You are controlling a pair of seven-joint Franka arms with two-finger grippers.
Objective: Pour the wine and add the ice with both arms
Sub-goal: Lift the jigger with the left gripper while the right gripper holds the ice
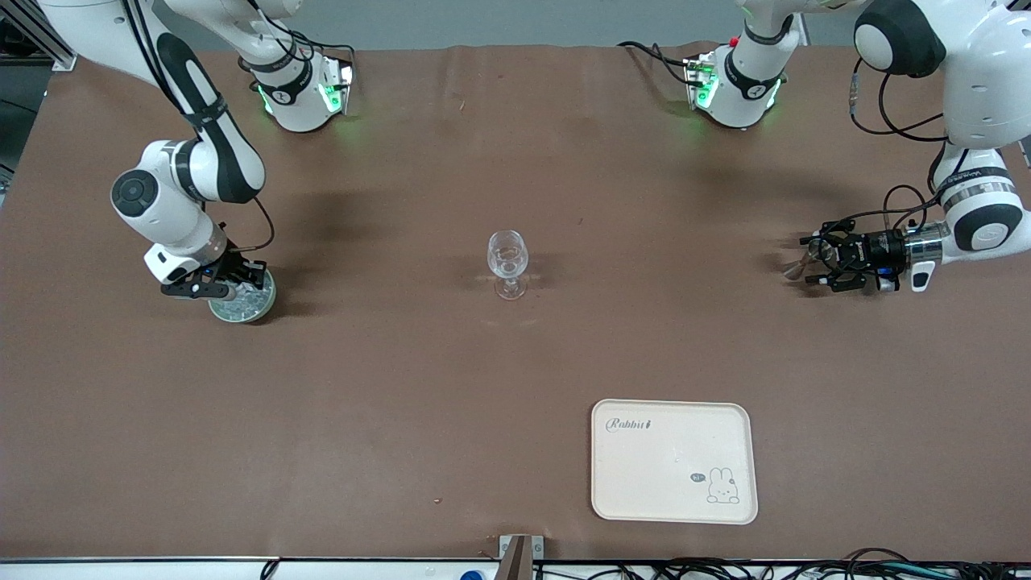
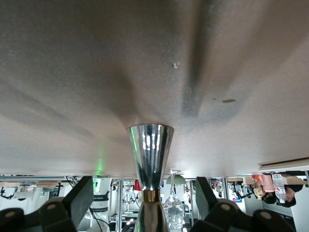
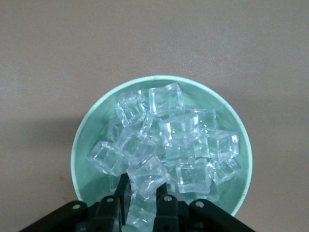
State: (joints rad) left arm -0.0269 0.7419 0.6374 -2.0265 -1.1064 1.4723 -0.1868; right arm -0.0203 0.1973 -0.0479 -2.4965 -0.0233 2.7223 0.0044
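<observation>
Ice (image 3: 166, 145): a heap of clear cubes in a pale green round dish (image 3: 87, 145), sitting on the brown desk (image 1: 387, 403) toward the right arm's end. Right gripper (image 3: 142, 203) down in the dish, fingers narrowed on either side of one cube (image 3: 145, 186) at the heap's edge, pressing against it. Same right gripper (image 1: 221, 283) visible from the front camera directly over the dish (image 1: 251, 308). Stemmed glass (image 1: 507, 262) upright at the middle of the desk, well apart from the dish. Left gripper (image 1: 813, 264) low over the desk toward the left arm's end, lying sideways, fingers (image 2: 72, 200) spread wide on either side of a shiny metal cone-shaped cup (image 2: 150, 154) without clamping it. Cream tray (image 1: 675, 461) with a rabbit drawing nearer the front camera than the glass, toward the left arm's end.
</observation>
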